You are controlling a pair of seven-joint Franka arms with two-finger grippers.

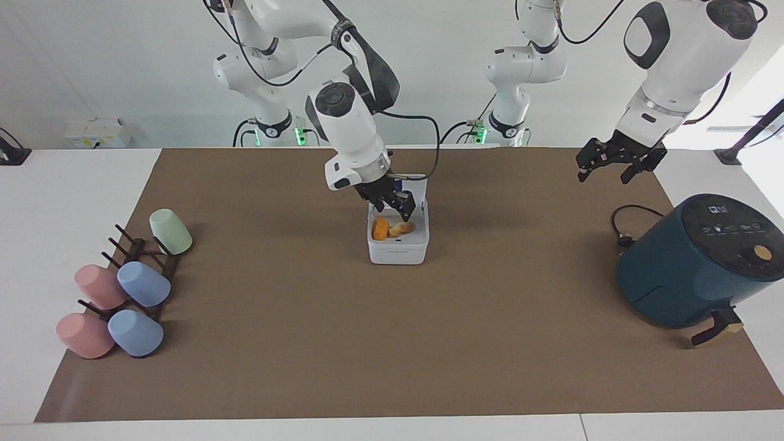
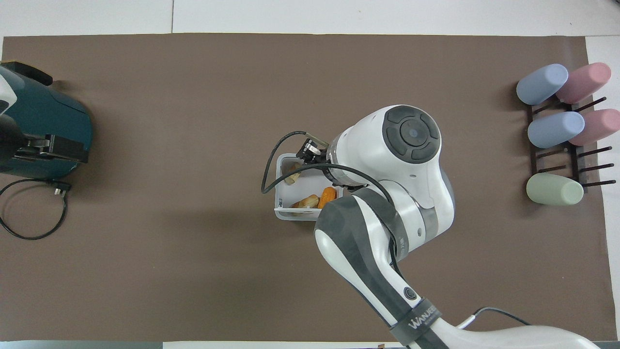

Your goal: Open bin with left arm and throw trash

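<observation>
The white bin [image 1: 397, 250] stands mid-table with its lid [image 1: 411, 182] raised upright on the side nearer the robots. In it lie an orange wedge [image 1: 381, 229] and a pale beige lump [image 1: 402, 229]. The overhead view shows the bin [image 2: 281, 213] holding the orange wedge [image 2: 328, 196] and two beige lumps [image 2: 292, 175] [image 2: 305, 201]. My right gripper [image 1: 397, 206] hangs open and empty just over the bin's opening; it also shows in the overhead view [image 2: 304, 157]. My left gripper [image 1: 615, 166] is open and empty, raised in the air over the left arm's end of the table.
A dark teal air fryer [image 1: 695, 260] with its cord [image 1: 625, 223] stands at the left arm's end. A rack of pastel cups [image 1: 125, 288] lies at the right arm's end. The brown mat [image 1: 392, 343] covers the table.
</observation>
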